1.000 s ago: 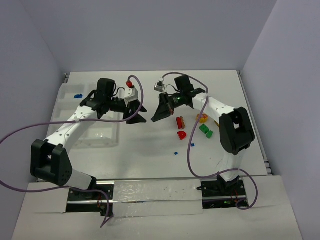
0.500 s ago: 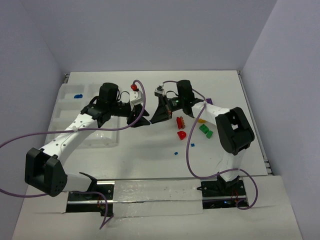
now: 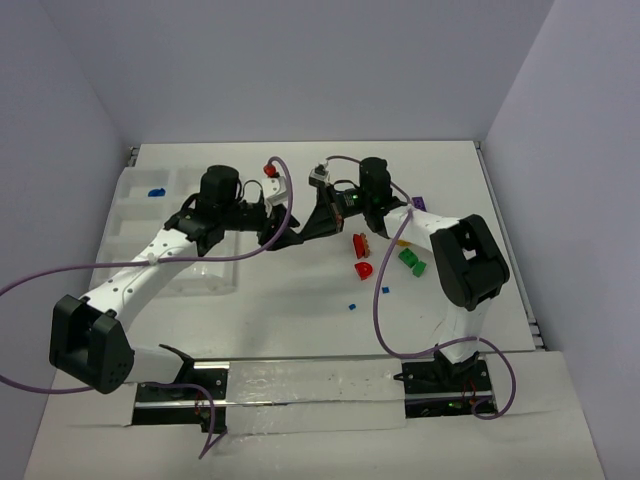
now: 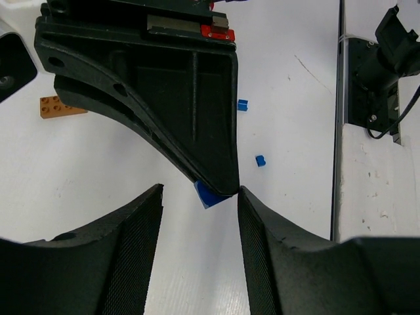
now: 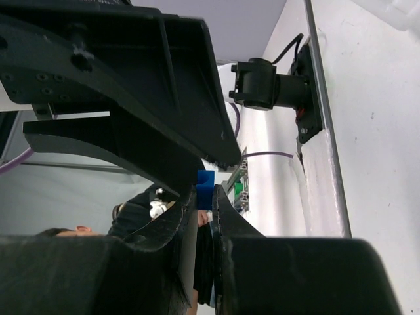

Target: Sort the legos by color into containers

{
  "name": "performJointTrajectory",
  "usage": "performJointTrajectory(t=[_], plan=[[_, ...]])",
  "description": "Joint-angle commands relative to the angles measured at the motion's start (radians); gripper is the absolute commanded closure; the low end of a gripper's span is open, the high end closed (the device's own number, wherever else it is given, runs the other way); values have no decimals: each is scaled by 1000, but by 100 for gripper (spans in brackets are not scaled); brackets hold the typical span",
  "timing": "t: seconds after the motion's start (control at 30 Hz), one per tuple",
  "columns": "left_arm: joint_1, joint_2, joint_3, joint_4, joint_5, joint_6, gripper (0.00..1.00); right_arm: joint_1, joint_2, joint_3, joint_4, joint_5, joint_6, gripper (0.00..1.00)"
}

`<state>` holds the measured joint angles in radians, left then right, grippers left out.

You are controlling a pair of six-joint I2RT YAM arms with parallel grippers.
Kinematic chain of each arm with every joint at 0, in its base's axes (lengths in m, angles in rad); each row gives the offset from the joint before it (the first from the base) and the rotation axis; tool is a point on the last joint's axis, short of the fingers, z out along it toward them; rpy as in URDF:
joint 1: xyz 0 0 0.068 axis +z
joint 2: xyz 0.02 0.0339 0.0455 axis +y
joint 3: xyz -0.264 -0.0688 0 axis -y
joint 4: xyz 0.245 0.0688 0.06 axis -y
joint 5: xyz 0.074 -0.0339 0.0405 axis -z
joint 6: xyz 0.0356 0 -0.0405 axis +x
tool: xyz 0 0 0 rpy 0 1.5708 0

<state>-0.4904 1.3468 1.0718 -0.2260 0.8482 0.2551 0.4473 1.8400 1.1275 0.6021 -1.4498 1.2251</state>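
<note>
Pinching a tiny blue lego (image 5: 205, 180) at nine o'clock of the red legos (image 3: 360, 245), our right gripper (image 5: 205, 200) is clenched; our released left gripper (image 4: 200, 197) brackets it. Probably light, rigid, slick: we take its bare end.

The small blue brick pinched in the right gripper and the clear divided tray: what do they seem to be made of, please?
The small blue brick: apparently hard, smooth plastic, given uniform colour and crisp edges. The clear divided tray: probably moulded plastic, translucent, since the white table shows through.
</note>
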Motion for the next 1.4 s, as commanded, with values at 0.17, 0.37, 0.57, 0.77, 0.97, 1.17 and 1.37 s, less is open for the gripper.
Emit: performJointTrajectory(t=[0.17, 0.37, 0.57, 0.77, 0.97, 1.17, 1.37], plan=[[-17, 12, 2, 68, -3, -37, 57, 10, -54, 6, 63, -24, 24, 100], [-20, 22, 8, 72, -5, -39, 83, 15, -61, 3, 65, -31, 25, 95], [-20, 26, 1, 99, -34, -83, 100, 18, -55, 3, 65, -38, 30, 80], [-15, 15, -21, 80, -64, -79, 100, 16, -50, 2, 64, -37, 31, 35], [15, -16, -67, 63, -62, -82, 100, 6, -50, 0, 62, -33, 30, 32], [149, -49, -76, 11, -55, -96, 100, -55, -68, 6, 49, -12, 9, 6], [450, 54, 106, -129, -236, -146, 100, -177, -123, 101, -520, 85, -354, 0]])
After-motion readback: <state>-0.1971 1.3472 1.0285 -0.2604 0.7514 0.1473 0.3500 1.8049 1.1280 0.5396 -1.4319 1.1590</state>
